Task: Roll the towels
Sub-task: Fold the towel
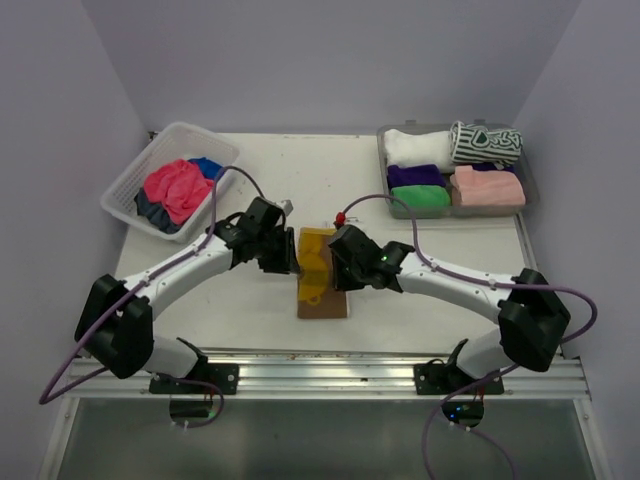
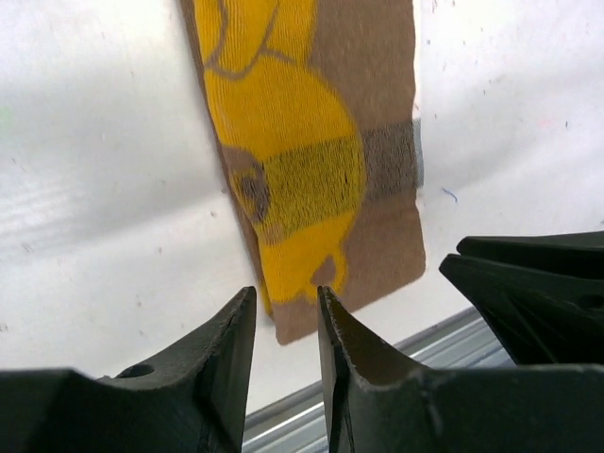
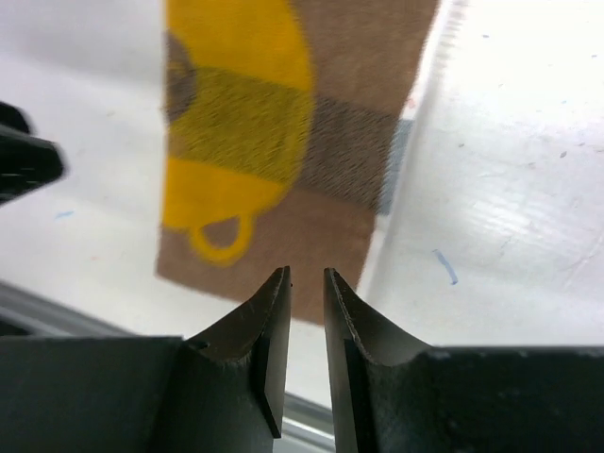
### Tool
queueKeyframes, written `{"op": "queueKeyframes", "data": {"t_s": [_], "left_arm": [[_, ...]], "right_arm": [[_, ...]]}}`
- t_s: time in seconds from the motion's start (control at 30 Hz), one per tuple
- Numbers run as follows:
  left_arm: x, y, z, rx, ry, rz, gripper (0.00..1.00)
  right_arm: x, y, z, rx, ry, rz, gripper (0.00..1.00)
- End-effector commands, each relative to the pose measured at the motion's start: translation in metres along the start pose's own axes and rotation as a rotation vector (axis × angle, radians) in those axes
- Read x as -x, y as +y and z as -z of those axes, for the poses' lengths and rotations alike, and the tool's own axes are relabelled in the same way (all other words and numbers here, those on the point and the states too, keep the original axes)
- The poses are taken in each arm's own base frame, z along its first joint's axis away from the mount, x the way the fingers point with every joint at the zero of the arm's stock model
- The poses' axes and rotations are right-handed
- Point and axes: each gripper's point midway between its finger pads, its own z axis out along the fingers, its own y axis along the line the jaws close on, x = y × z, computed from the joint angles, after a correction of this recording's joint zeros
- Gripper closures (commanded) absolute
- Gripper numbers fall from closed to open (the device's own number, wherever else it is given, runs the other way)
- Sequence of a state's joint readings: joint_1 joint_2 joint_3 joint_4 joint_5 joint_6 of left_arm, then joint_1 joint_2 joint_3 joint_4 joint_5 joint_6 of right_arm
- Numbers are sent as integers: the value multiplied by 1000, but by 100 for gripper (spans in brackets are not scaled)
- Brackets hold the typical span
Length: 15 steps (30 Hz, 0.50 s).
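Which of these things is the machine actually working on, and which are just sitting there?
Job: yellow-and-brown towel; loose towels; rolled towels.
Just there: white basket holding the loose ones; grey tray holding the rolls.

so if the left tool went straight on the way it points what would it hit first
Most likely the yellow-and-brown towel: the left tool points at its yellow part, flat on the table. Depth is hard to judge.

White table [image 1: 320, 170]: basket [image 1: 125, 182], tray [image 1: 384, 172], yellow-brown towel [image 1: 318, 282] flat, centre.
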State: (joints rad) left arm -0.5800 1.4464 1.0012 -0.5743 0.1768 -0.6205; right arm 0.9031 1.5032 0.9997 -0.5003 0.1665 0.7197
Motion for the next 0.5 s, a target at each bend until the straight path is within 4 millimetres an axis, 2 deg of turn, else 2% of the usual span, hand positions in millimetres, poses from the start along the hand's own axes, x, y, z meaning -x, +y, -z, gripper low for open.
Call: {"op": "queueKeyframes", "data": {"t_s": [0.0, 0.1, 0.2, 0.27, 0.3, 0.37, 0.4, 0.47], "left_arm": [[-31, -6, 6, -35, 46, 12, 65], [-47, -29, 2, -122, 70, -6, 67], [-66, -28, -14, -154, 107, 16, 67], [-70, -30, -21, -184, 116, 37, 69], [-81, -24, -28, -179, 144, 44, 69], [-90, -15, -38, -160, 157, 51, 69], [-99, -4, -47, -125, 187, 57, 69], [-109, 10, -54, -59, 232, 53, 73]], "right_arm": [[-2, 11, 18, 39, -46, -39, 76], [-21, 14, 10, 42, -7, -37, 76], [-41, 6, -5, 13, 47, -50, 78], [-54, -3, -17, -12, 72, -63, 78], [-57, -4, -20, -15, 76, -62, 78], [-63, -9, -30, -36, 93, -61, 79], [-66, -11, -32, -48, 100, -56, 80], [-68, -10, -34, -48, 111, -53, 81]]}}
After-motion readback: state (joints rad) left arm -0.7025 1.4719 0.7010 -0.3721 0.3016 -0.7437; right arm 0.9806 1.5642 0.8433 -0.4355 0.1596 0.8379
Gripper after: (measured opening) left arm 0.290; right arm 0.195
